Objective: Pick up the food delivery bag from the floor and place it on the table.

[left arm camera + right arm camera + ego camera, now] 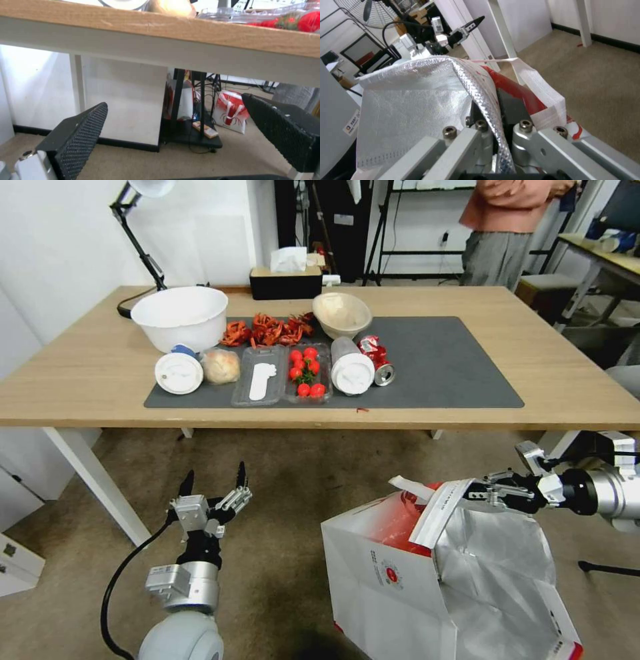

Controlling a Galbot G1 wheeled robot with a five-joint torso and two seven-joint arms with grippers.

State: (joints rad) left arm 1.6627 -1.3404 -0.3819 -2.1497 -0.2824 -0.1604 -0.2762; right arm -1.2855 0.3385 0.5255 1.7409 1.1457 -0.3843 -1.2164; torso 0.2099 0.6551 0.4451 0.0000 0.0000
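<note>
Foil lining crowded up against my right gripper (pixel 501 110), whose fingers were clamped on the rim of the bag (pixel 427 587), the rim pinched between them beside a white strap (pixel 437 513). From the head view the bag sat low, in front of the table (pixel 87 380) and well below its top, tilted with its mouth gaping toward my right side; I could not tell whether its base was touching the floor (pixel 287 493) or had cleared it. So I judged the job as barely begun: the grasp was made, but the lift and the setting down on the table were all left to do. The mat (pixel 453 367) had bare space on its right half, past the can (pixel 381 367) and the bowls, which looked like the likeliest landing spot.

My left gripper (pixel 212 483) hung over the floor well left of the bag, fingers spread and holding nothing, pointed under the table edge
</note>
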